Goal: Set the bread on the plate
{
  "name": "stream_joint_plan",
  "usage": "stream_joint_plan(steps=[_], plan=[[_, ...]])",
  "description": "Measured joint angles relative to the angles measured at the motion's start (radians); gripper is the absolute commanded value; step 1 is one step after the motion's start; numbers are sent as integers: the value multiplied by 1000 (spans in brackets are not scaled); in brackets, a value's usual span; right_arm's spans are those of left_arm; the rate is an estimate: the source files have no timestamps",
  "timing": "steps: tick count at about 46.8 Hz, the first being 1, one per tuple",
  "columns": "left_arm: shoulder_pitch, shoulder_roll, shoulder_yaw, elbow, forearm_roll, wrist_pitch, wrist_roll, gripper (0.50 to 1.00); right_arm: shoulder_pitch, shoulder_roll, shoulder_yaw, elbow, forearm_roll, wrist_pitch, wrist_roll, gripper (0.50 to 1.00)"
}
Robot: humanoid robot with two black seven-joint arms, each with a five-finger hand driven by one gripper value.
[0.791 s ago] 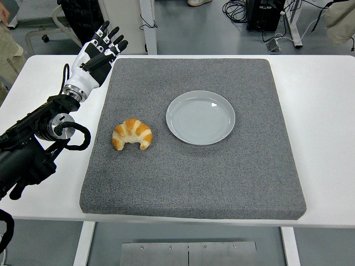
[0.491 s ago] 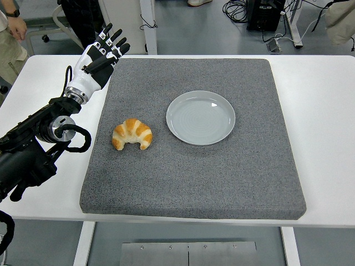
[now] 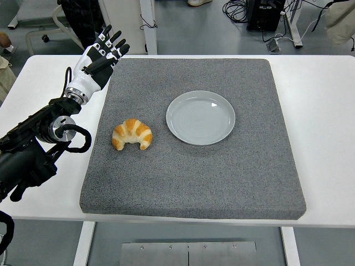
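A golden croissant (image 3: 132,133) lies on the grey mat (image 3: 194,177), left of centre. An empty light grey plate (image 3: 201,117) sits on the mat to the croissant's right, apart from it. My left hand (image 3: 101,55) is raised over the mat's far left corner, fingers spread and empty, well behind the croissant. My right arm is out of view.
The mat covers most of the white table (image 3: 327,111). A person stands off the table's far left corner (image 3: 5,50). Chair legs and cables show on the floor behind the table.
My left hand has stayed in about the same place. The person at the far left has drawn back. The croissant and plate have not moved.
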Motion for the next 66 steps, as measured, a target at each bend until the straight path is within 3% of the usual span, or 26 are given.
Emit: stream_joint_plan(steps=[14,52,61,66], plan=[[-2,-4,4,1,2,29,0,971,0,0,0,0,0,0,0,1000],[-16,1,4,-1,6,28,3,960,0,0,0,0,0,0,0,1000],[-36,57,14,-38,6,45,31,933,1,0,0,0,0,0,0,1000],[-53,126,62,-139,5,104,70,928,1,0,0,0,0,0,0,1000]])
